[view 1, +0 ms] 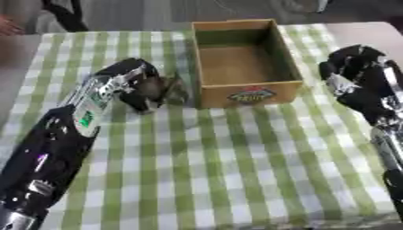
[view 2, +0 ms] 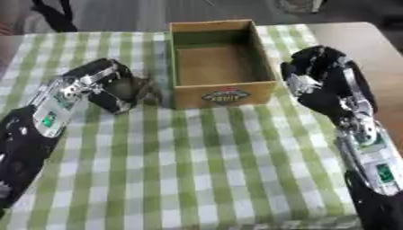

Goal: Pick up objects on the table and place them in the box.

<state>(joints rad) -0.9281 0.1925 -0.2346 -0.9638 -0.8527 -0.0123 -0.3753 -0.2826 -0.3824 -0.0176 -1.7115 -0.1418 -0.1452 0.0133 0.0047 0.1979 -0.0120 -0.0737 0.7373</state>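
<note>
An open cardboard box (view 1: 288,63) with a label on its front wall stands at the far middle of the checked table; its inside looks bare. My left hand (view 1: 135,83) sits just left of the box's front corner, fingers curled round a small grey object (view 1: 171,89) that is blurred and partly hidden. Between that object and the box's left wall there is almost no gap. My right hand (view 2: 316,74) hovers just right of the box, fingers relaxed and holding nothing.
A green-and-white checked cloth (view 1: 220,161) covers the table, whose near edge runs along the bottom. A bare brown tabletop (view 2: 370,49) shows at the far right. A person's hand (view 1: 8,24) shows at the far left edge.
</note>
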